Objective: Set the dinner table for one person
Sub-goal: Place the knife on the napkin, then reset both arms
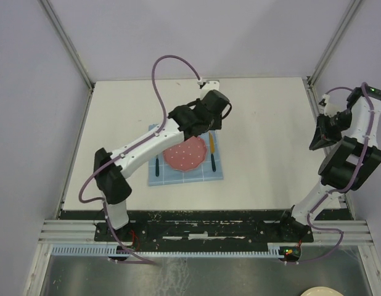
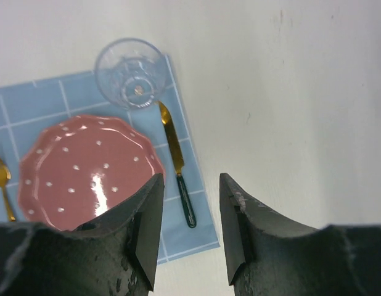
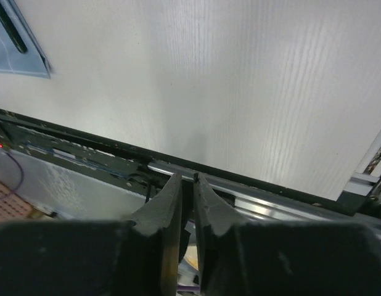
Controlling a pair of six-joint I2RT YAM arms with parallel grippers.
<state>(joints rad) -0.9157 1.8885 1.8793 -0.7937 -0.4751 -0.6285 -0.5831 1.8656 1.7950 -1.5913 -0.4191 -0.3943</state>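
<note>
Large matte white square dinner table [image 1: 270, 142], bearing a blue grid-patterned cloth placemat [image 2: 36, 98] near the centre. On the placemat: pink scalloped white-dotted plate [image 2: 86, 169]; clear glass tumbler [image 2: 130, 73] at its 1 o'clock; gold dark-handled knife [image 2: 177, 163] at 3 o'clock; gold fork [image 2: 0, 176] at 9 o'clock. Left gripper [image 2: 190, 179] above the placemat's edge, jaws partly open, holding nothing. Right gripper [image 3: 187, 179] at the table's 3 o'clock edge, fingers almost touching, empty.

Around me: pale lilac walls [image 1: 209, 37] on three sides, aluminium posts [image 1: 68, 43] at far corners, black rail [image 1: 203, 225] nearest, grey metal sheet [image 1: 196, 274] below it. Light even.
</note>
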